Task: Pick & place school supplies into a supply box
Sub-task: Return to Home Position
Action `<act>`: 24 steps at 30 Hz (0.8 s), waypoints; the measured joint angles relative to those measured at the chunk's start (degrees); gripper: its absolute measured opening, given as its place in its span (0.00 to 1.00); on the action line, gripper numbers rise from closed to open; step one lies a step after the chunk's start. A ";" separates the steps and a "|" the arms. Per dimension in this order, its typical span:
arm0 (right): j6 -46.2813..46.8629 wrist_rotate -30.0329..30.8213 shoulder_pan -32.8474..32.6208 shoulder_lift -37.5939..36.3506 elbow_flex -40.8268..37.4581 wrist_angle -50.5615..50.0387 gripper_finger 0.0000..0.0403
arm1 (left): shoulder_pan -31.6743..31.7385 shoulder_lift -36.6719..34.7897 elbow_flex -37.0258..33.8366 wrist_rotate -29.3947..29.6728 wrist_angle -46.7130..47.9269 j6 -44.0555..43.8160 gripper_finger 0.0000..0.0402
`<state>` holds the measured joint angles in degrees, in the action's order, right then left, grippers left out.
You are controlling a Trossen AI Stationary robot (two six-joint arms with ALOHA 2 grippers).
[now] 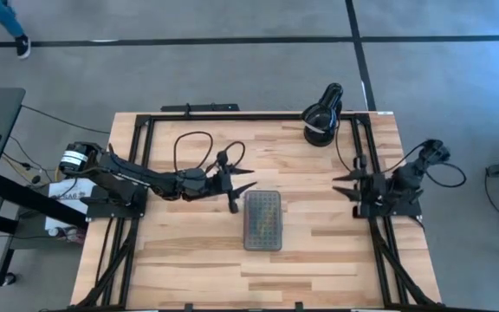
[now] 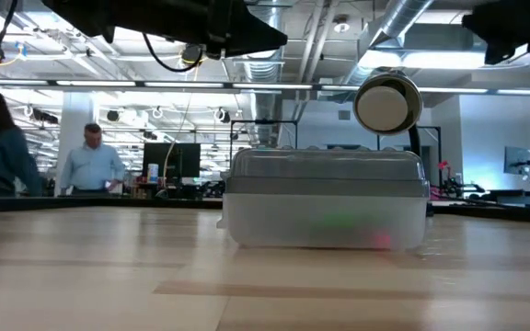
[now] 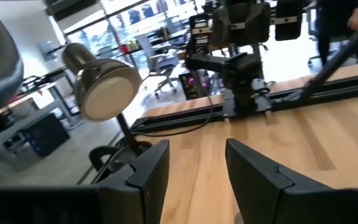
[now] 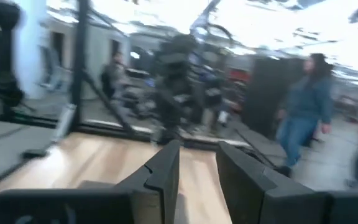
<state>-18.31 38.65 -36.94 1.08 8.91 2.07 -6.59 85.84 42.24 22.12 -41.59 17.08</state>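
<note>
The supply box (image 1: 262, 220) lay flat near the centre of the table (image 1: 189, 251), long side running near to far, with its dotted greyish lid down over the clear base (image 2: 325, 202). This placement was consistent with a finished load: no pens, pencils or scissors were visible loose on the table. The left gripper (image 1: 243, 196) stood just off the box's far-left corner, clear of the lid. Its fingers were partly open and empty, as the left wrist view confirmed (image 3: 201, 174). That posture suited an arm backing off after releasing the lid, and it was judged to be heading for its rest pose. The right gripper (image 1: 340, 185) was moving at the right edge of the table, well apart from the box. Its fingers were parted by a narrower gap and held nothing (image 4: 201, 168). A black round lamp (image 1: 323, 113) stood at the far edge, behind the box in the low view (image 2: 387, 103).

The school supplies (image 2: 343, 221) showed only as a green smear and a pink one through the clear wall, so their number and kind could not be determined. From above, the lid left only faint tints of them showing. Whether the lid was latched or merely resting could not be told. The low view cut both arms off at its upper edge. The right wrist view included a blurred part of the box. The right wrist view was smeared, but still showed the table top and people beyond the table.
</note>
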 joint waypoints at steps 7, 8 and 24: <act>0.78 -16.85 7.76 0.43 -2.73 2.16 0.25 | 1.36 -0.07 -1.30 -5.77 -0.73 0.87 0.38; 1.26 -17.56 9.37 0.54 -3.37 2.40 0.25 | 1.85 -0.56 -2.30 -7.32 -1.77 0.85 0.38; 5.30 -41.81 33.92 -0.79 -7.41 1.24 0.25 | 4.50 -7.33 -21.43 -14.33 -23.77 -1.76 0.38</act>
<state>-13.01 -3.16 -3.02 0.29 1.50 3.31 -2.09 78.51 20.81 7.79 -65.36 15.32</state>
